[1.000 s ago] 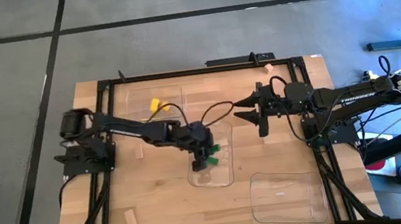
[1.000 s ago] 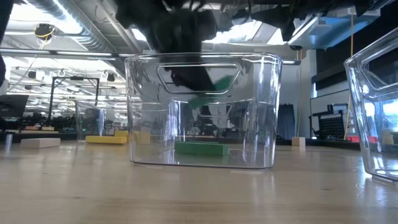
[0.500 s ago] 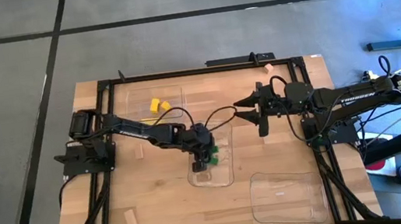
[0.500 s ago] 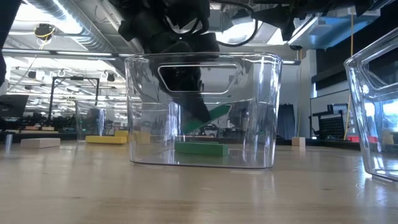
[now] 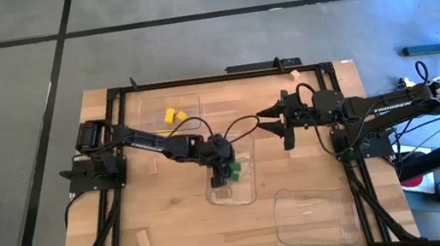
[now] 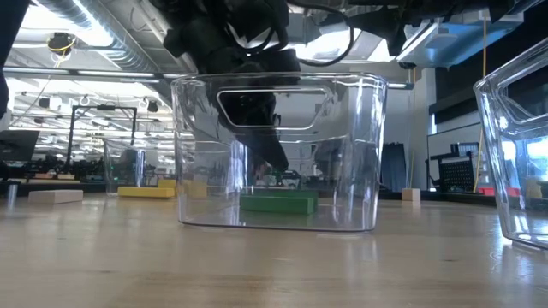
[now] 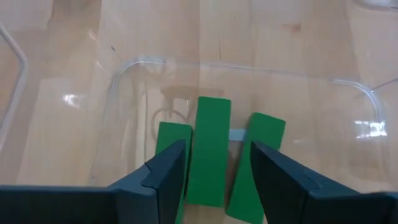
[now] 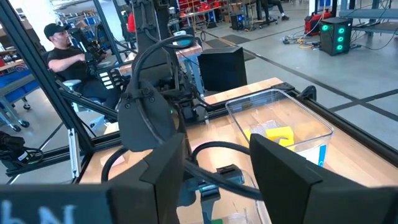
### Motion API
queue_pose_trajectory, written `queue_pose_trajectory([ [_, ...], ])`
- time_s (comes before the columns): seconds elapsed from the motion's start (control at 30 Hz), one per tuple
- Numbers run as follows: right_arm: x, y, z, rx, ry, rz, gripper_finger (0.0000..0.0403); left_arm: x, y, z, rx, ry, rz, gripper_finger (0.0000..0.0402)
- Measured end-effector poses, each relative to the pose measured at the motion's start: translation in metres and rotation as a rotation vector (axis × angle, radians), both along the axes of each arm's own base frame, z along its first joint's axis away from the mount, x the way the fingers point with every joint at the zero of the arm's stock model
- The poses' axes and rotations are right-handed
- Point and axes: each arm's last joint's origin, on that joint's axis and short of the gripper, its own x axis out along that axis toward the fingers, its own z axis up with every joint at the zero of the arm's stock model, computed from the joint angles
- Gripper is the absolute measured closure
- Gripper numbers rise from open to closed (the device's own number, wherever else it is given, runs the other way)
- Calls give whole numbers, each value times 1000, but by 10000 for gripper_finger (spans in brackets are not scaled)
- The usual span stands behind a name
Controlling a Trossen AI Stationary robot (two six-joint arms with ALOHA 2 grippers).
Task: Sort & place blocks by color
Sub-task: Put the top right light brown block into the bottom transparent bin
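My left gripper (image 5: 225,172) reaches slanting down into the clear middle tray (image 5: 247,190) and is open. Three oblong green blocks lie side by side on the tray floor. The middle green block (image 7: 208,155) lies between the open fingers, with a gap showing on one side. The other two green blocks (image 7: 171,143) (image 7: 261,158) lie outside the fingers. In the low view the green blocks (image 6: 278,204) rest flat on the tray bottom under the fingers (image 6: 267,150). My right gripper (image 5: 276,121) hangs open above the table's far right part, nothing between its fingers (image 8: 165,174).
Yellow blocks (image 5: 174,116) lie in a clear tray (image 5: 149,109) at the far left. Another clear tray (image 5: 315,213) stands near right. Loose tan blocks lie near left (image 5: 142,240) and by the far edge (image 5: 293,74). A person sits beyond the table (image 8: 62,56).
My left gripper has sunk into the middle tray and opened. The green block that hung tilted between its fingers now lies flat on the tray floor beside the other green blocks.
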Motion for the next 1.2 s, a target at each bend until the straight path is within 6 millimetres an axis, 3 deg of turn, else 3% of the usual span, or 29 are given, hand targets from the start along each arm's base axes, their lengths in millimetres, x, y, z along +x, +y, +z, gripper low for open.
queue_pose_trajectory([
  [0.17,0,0,0,0,-2,0,219,-3,7,6,-61,4,9,229],
  [0.3,0,0,4,-3,-38,1,219,-18,21,33,-76,1,41,231],
  [0.43,0,0,8,-31,-77,2,219,-44,38,78,-77,-78,93,232],
  [0.63,0,0,8,-35,-81,2,219,-93,53,159,-70,-399,155,233],
  [0.73,0,0,8,-34,-81,2,219,-120,55,188,-55,-583,165,233],
  [0.87,0,0,9,-34,-88,2,219,-147,53,190,-55,-791,165,233],
  [0.97,0,0,9,-34,-92,2,219,-160,50,171,-130,-906,188,233],
  [1.13,0,0,9,-29,-94,2,219,-167,41,144,-225,-1006,199,233],
  [1.2,0,0,10,-29,-95,2,219,-168,39,145,-221,-1045,201,233],
])
